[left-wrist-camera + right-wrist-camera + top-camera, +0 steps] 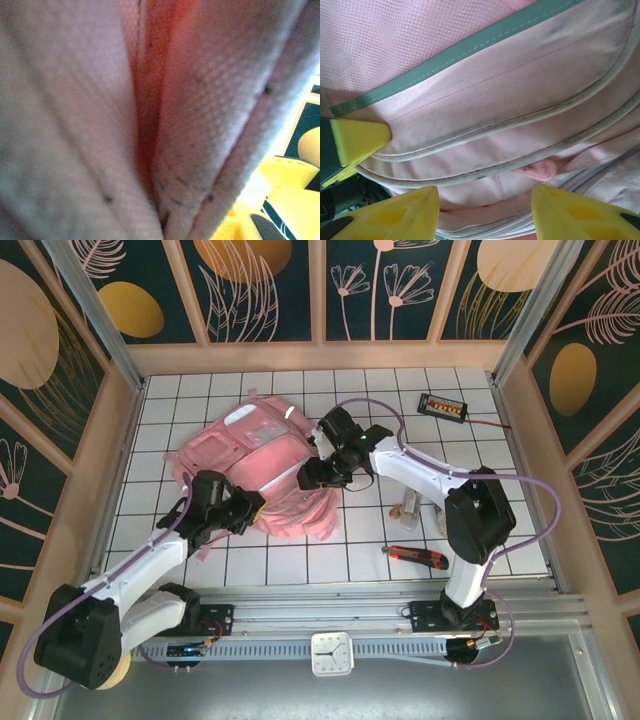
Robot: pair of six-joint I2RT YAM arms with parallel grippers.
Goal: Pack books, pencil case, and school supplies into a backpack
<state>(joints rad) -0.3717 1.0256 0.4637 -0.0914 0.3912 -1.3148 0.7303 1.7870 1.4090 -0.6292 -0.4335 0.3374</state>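
Two pincers at one pink backpack (260,455), lying left of centre on the tiled surface (400,400), translucent front panel facing up. Pressed into its near edge, left pincer (243,508), fabric crowding the wrist camera; nearly closed. At the right edge, right pincer (318,476), fingertips apart, piped pink fabric between them.

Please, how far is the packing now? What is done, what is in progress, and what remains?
Done: nothing I can confirm; the inside of the backpack is hidden. In hand: the left end effector is at its near edge, and the right end effector is open over a zipper pull. Left: small pieces and a red and black tool lie on the table.
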